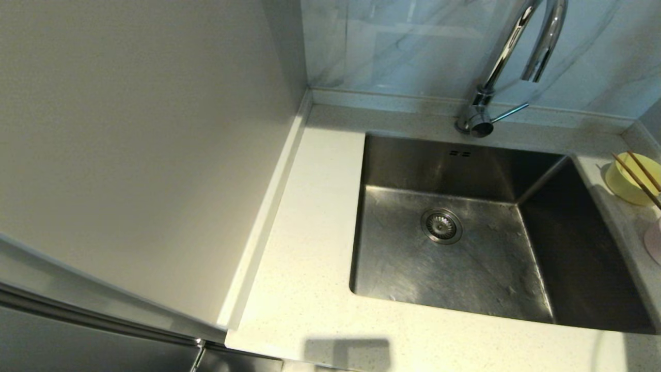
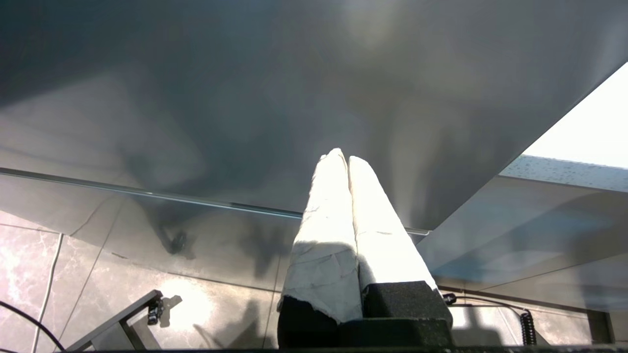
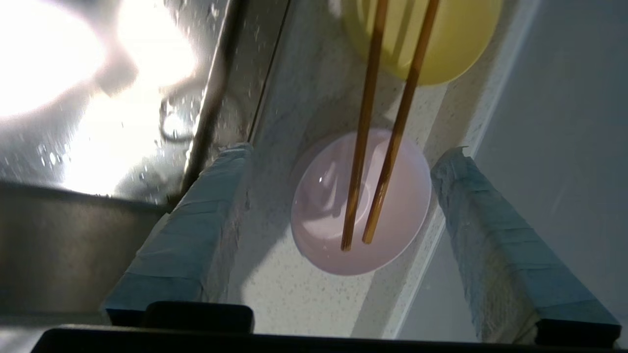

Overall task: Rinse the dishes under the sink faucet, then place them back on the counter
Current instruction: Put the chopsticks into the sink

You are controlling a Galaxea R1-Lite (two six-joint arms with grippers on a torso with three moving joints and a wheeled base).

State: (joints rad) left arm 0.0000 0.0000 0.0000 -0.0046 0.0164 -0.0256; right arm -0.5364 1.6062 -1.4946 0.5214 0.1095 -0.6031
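right gripper fingers apart, empty | above pink bowl | chopsticks bridge pink bowl, yellow-green bowl | left gripper together, parked

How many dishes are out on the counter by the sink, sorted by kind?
Bowls: 2, a yellow-green bowl and a pale pink bowl
Chopsticks: 2, one pair lying across both bowls
Total: 4 pieces, all on the counter, none in the sink
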